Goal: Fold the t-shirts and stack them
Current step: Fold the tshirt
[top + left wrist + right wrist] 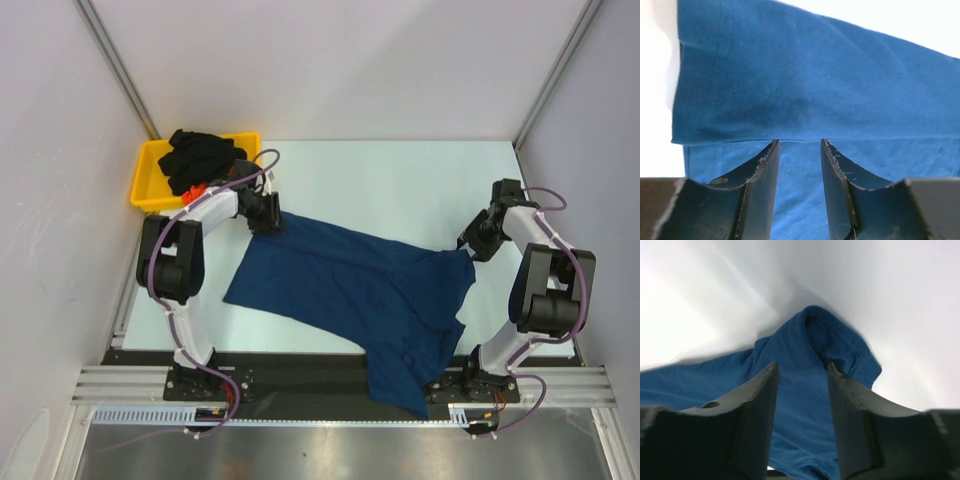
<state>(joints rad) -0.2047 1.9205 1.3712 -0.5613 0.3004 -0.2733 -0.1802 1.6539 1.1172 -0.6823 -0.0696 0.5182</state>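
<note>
Presently on the counter:

**Item 1. Navy blue soft cotton t-shirt** (350,285). Position: spread flat and slantwise across the white counter (400,180) between the two arms, with one end draped over the near edge by the right arm's base. No print shows on the upper face. A stitched hem runs down one side in the left wrist view, where an edge of cloth lies doubled over itself.
Handling, as judged: light, limp and thin. It will sag from any single hold, drag on the surface and wrinkle easily, but it is not fragile. Best taken at two corners or along a hem or seam, where the doubled cloth gives the fingers more to bite. A pinch in the mid-panel would only bunch it.

**Item 2. Left gripper** (800,142). At the shirt's far left corner, low over the doubled edge. Jaws parted and released, with cloth showing in the gap but nothing pinched.

**Item 3. Right gripper** (802,367). At the shirt's right-hand corner, where a rumpled point of cloth lies just beyond the fingertips. Jaws parted, not clamped on it. The view is slightly blurred.

**Item 4. Black crumpled t-shirt** (200,155) and **orange-red t-shirt** (196,189). Heaped in the yellow plastic tray (148,170) at the far left, with only a scrap of the orange-red one showing. Unfolded.
</note>
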